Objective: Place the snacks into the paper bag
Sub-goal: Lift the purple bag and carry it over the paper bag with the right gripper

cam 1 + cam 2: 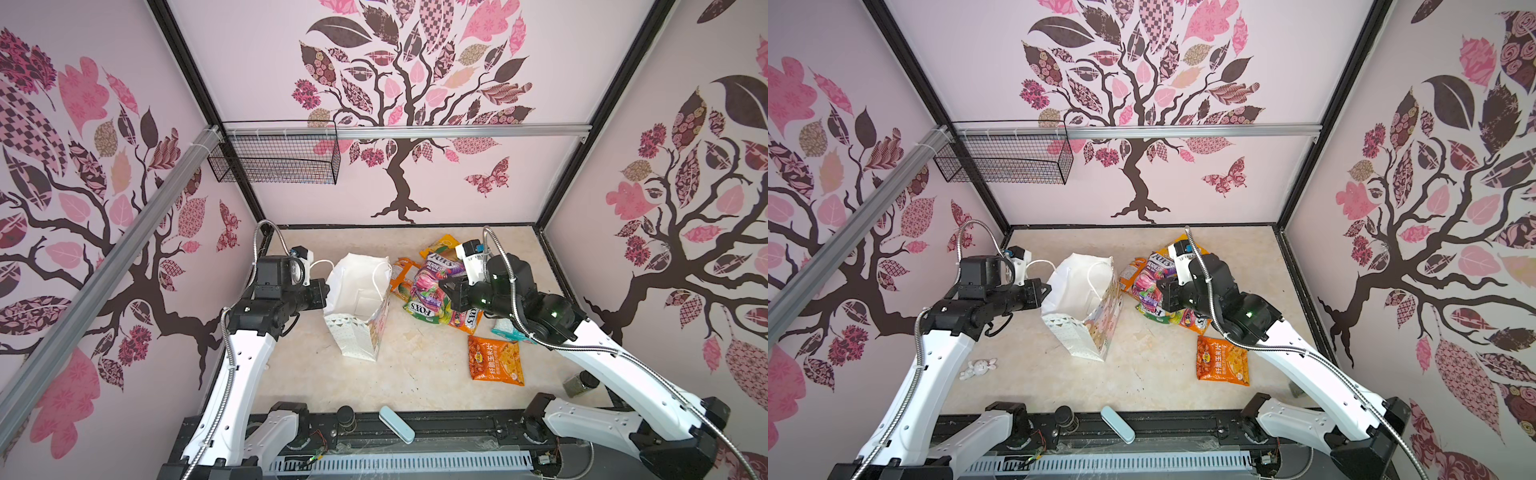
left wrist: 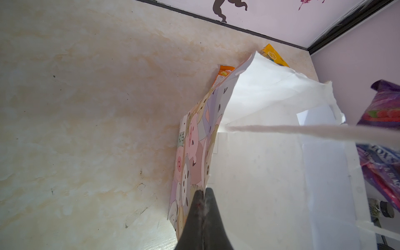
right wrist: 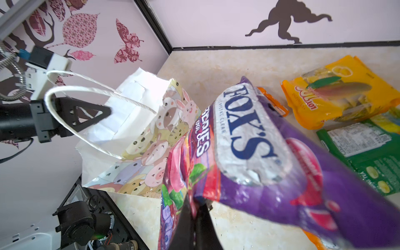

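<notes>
The white paper bag (image 1: 358, 332) stands open mid-table, its rim pinched in the clenched left gripper (image 2: 203, 193). Just beside it, the right gripper (image 3: 198, 205) clamps a glossy purple FOX'S packet (image 3: 249, 134), held over the crinkled snacks (image 1: 428, 309) heap; a teal packet (image 1: 505, 331) is half hidden under that arm.

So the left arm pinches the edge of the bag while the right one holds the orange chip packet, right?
Not quite. The right gripper is shut on the purple FOX'S packet, as the right wrist view shows. The orange packet lies ungripped on the table in a top view. The left gripper does pinch the edge of the bag.
</notes>
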Action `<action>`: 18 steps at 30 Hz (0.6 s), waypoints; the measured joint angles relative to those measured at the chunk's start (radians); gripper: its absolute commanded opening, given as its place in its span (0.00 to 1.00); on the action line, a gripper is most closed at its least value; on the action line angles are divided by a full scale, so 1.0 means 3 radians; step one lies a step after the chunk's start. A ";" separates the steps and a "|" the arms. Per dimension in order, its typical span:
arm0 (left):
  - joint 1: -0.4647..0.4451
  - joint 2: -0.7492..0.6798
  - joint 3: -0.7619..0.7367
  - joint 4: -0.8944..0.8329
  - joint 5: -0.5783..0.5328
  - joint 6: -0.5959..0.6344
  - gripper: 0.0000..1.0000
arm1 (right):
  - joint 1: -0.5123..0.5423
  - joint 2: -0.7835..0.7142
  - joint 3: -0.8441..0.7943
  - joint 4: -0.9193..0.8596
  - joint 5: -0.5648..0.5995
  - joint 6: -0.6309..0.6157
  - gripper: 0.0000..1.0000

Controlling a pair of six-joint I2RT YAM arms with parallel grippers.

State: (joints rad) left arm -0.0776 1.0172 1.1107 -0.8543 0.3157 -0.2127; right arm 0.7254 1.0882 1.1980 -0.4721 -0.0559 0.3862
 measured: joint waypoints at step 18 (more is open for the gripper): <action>-0.0001 0.0022 0.0023 -0.0056 0.0029 -0.0001 0.00 | 0.0334 0.0675 0.1736 -0.0661 0.0270 -0.0169 0.00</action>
State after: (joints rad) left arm -0.0780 1.0237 1.1175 -0.8711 0.3244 -0.2131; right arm 0.8257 1.2907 1.7187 -0.6704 0.0250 0.3355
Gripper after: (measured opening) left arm 0.051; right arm 0.043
